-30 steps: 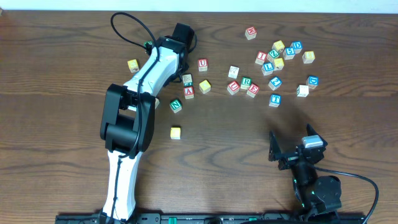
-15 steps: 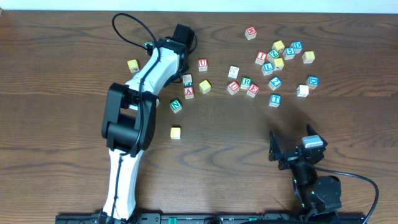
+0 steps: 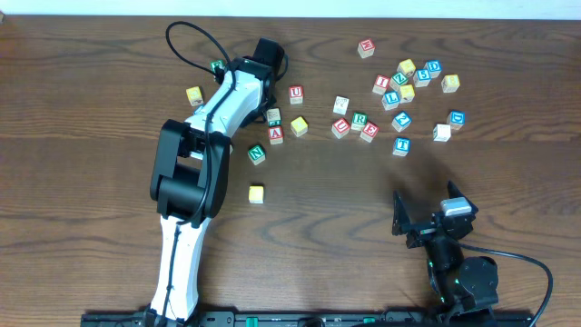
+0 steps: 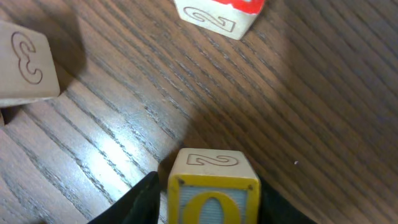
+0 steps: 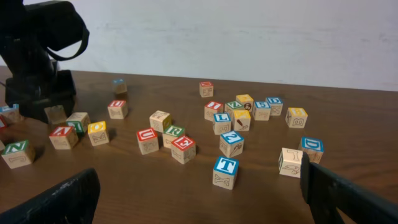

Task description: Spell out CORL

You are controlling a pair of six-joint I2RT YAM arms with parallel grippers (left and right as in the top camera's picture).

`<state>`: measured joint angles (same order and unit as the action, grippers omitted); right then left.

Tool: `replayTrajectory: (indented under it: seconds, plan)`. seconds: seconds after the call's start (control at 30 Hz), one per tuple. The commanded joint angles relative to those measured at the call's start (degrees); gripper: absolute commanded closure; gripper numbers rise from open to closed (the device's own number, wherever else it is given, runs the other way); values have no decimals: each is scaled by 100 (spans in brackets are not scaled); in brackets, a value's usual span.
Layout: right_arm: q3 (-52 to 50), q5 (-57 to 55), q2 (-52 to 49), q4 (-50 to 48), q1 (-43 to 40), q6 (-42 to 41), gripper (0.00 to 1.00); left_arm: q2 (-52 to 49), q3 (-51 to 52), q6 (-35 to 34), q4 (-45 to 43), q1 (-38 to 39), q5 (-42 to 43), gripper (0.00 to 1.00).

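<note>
The wooden O block (image 4: 213,165) looks light and hard. The left gripper (image 4: 208,208) sits by its flat sides, a good place to hold. Is it squeezing? I can't tell. The right gripper (image 5: 200,190) is wide and empty.

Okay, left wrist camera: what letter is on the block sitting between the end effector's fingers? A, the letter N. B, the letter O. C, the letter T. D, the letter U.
B: the block between the fingers of the left end effector shows a yellow O on the face toward the camera.
</note>
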<state>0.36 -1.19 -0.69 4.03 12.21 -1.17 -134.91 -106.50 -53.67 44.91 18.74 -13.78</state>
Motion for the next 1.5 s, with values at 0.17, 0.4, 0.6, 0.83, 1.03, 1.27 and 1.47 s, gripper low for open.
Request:
replayTrajectory:
  seconds: [0.17, 0.4, 0.6, 0.83, 1.03, 1.27, 1.47]
  plan:
    - [-7, 28, 31, 26, -39, 59, 1, -85, 52, 50, 26, -46, -109, 69]
    - [-4, 28, 31, 26, -39, 59, 1, 37, 52, 310, 90, -48, -109, 72]
    - [-4, 28, 31, 26, -39, 59, 1, 503, 50, 815, 105, -48, -109, 76]
    - [-4, 28, 31, 26, -39, 59, 1, 1528, 50, 1858, 315, -44, -61, 76]
    - [-4, 28, 31, 26, -39, 59, 1, 2465, 50, 2409, 1217, -39, 337, 77]
    - [-7, 28, 31, 26, -39, 59, 1, 3093, 52, 2562, 2767, 37, 1062, 92]
    - [-4, 28, 31, 26, -39, 59, 1, 3362, 90, 2712, 3908, 505, 918, 92]
